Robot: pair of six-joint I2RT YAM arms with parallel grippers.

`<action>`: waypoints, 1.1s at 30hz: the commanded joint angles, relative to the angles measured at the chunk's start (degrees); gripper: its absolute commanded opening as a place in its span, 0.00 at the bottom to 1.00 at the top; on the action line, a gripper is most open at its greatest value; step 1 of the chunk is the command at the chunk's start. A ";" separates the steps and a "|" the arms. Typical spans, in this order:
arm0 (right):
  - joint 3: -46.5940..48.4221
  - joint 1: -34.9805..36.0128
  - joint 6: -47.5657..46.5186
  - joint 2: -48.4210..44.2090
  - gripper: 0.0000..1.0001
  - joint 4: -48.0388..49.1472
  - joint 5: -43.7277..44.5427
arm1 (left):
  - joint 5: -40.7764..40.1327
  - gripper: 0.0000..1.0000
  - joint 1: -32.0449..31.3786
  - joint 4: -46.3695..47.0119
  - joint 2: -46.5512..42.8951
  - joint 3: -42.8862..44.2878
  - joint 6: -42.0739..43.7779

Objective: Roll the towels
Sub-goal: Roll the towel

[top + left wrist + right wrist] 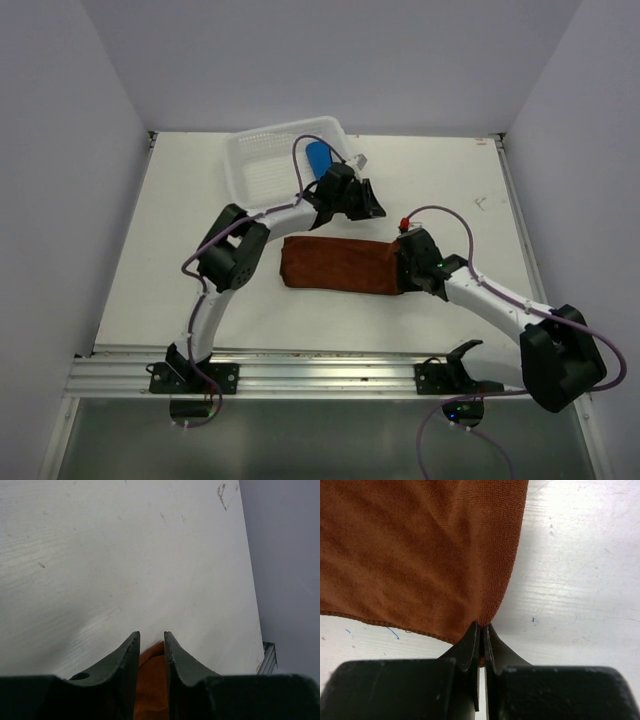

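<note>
Where overhead hides it, right hand (pixel 481 627) pinches brown towel (pixel 420 545).

White-tubed left arm (pixel 203 315) and right arm (pixel 490 298) with bulky black joints (pixel 235 252), looping purple cables (pixel 440 208); black two-fingered left hand (pixel 372 207), right hand (pixel 404 268).

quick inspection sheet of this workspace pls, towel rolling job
surface: white table, scuffs and small pen marks
job's things: rust-brown towel lying flat mid-table, not rolled; blue towel looks rolled, in the white mesh basket at the far side
clutter: none seen
grippers: right tool shut on a corner of the rust-brown towel; left tool jaws slightly apart, rust cloth showing in the gap, grip unclear
cables: purple cables run along both arms, one arcs over the basket
surroundings: plain pale walls, metal rail at the near edge
</note>
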 commanded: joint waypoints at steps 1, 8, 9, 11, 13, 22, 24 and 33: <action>-1.51 0.36 4.04 0.99 0.00 4.76 -1.52 | 1.14 0.31 -1.36 -0.55 -3.96 1.72 2.21; -5.55 0.36 7.74 0.21 0.00 9.07 -1.17 | -2.63 0.40 -5.66 -8.99 -3.17 3.74 5.12; -6.43 0.28 8.00 -0.58 0.00 9.59 -1.00 | -2.99 0.41 -6.02 -9.52 -3.17 3.74 5.38; -7.31 0.36 8.71 -2.86 0.00 10.12 -0.29 | -3.78 0.45 -6.81 -10.04 -3.08 4.18 5.82; -8.19 0.36 9.06 -3.92 0.00 10.30 0.15 | -4.22 0.47 -7.77 -11.45 -2.65 5.23 6.26; -8.90 0.19 9.06 -4.37 0.00 11.00 -0.29 | -7.82 0.50 -9.80 -20.23 1.30 12.86 8.90; -8.90 0.19 9.06 -4.19 0.00 11.18 -0.38 | -9.58 0.51 -10.41 -24.17 2.36 14.98 9.69; -10.13 -0.34 9.50 -4.46 0.00 12.84 -1.43 | -13.19 0.52 -11.73 -27.98 3.07 15.70 10.22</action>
